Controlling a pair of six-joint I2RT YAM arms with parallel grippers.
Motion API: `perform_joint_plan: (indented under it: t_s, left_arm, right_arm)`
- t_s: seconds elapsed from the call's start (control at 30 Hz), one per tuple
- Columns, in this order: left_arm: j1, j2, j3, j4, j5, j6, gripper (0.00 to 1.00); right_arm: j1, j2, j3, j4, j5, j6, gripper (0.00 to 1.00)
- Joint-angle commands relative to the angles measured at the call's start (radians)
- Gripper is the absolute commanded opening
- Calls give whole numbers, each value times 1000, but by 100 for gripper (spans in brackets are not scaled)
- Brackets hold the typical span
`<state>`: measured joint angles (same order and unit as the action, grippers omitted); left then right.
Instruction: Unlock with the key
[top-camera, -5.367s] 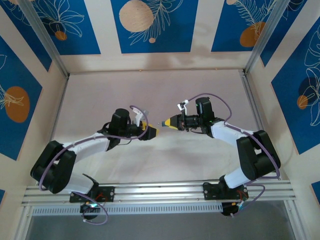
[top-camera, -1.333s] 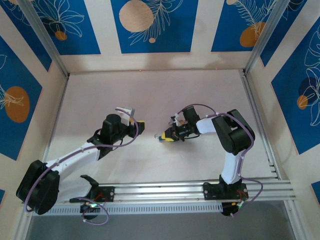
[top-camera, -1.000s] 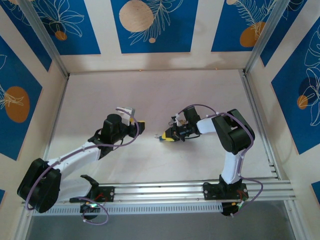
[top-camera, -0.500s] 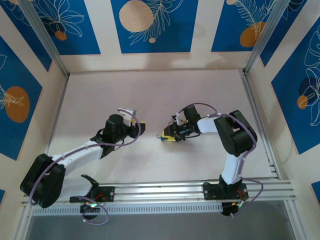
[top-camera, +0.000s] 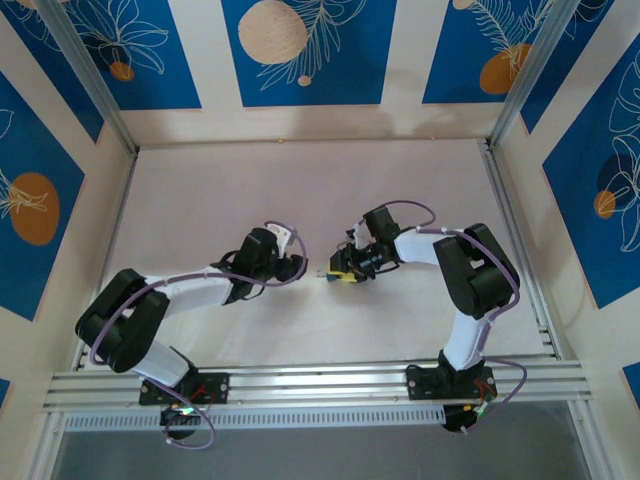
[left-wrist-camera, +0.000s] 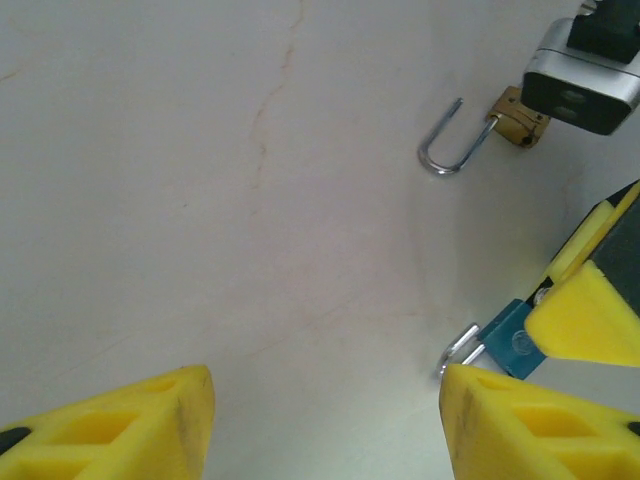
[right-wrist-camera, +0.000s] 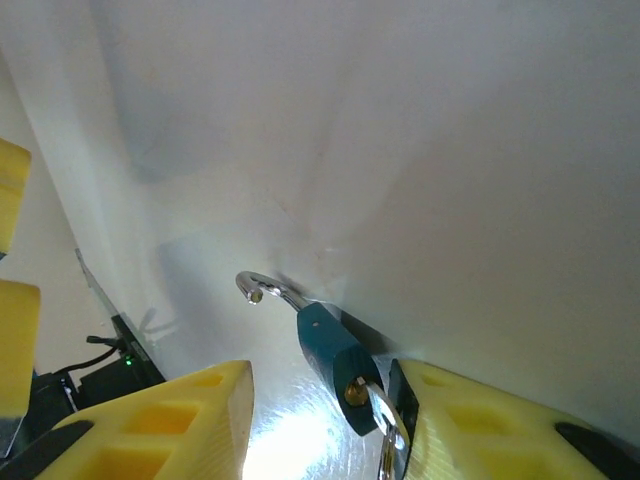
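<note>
Lying on the surface (left-wrist-camera: 200, 200), the blue padlock with the key (right-wrist-camera: 327, 352) in it sits between the right pincer's (right-wrist-camera: 322, 385) parted jaws; left pincer (left-wrist-camera: 325, 388) also apart

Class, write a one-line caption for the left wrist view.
Open left tool hovers over the pale table; a brass padlock lies ahead, silver shackle swung open.
</note>
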<state>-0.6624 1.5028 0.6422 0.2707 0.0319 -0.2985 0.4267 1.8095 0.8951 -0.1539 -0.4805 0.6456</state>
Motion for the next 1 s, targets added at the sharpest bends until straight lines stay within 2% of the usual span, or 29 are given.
perform_joint_plan:
  t_s: [0.0, 0.1, 0.2, 0.43, 0.63, 0.67, 0.7, 0.73, 0.77, 0.83, 0.87, 0.9, 0.97]
  left_arm:
    - [-7, 8, 25, -7, -20, -15, 61]
    - [-9, 8, 36, -30, -21, 2, 60]
    - [-9, -24, 20, -38, -70, 28, 62]
    - [-7, -112, 19, -91, -129, 73, 64]
    - [-6, -217, 81, -200, -246, 128, 71]
    - [-6, -241, 96, -223, -285, 142, 73]
    - [-7, -266, 110, -248, -331, 157, 94]
    - [-6, -287, 123, -266, -386, 166, 100]
    - [-8, -311, 134, -283, -471, 181, 100]
    - [-9, -352, 154, -307, -611, 221, 100]
    - [-10, -370, 167, -315, -691, 243, 100]
    - [-11, -381, 181, -323, -763, 266, 100]
    - [-11, -392, 207, -322, -872, 314, 100]
  right_arm:
    - [-7, -36, 4, -113, 103, -34, 43]
    - [-9, -56, 10, -141, 117, -43, 43]
    - [-9, -79, -5, -165, 154, -49, 43]
    - [-19, -152, -58, -171, 151, -51, 44]
    - [-51, -284, 14, -250, 175, -93, 44]
    - [-57, -311, 28, -254, 175, -108, 44]
    - [-62, -348, 42, -258, 204, -116, 44]
    - [-60, -388, 48, -252, 253, -116, 45]
    - [-51, -443, 45, -226, 313, -128, 47]
    - [-16, -544, 35, -172, 457, -150, 55]
    - [4, -593, 29, -136, 524, -166, 75]
    - [26, -636, 24, -95, 583, -193, 99]
    - [63, -694, 24, -40, 672, -266, 99]
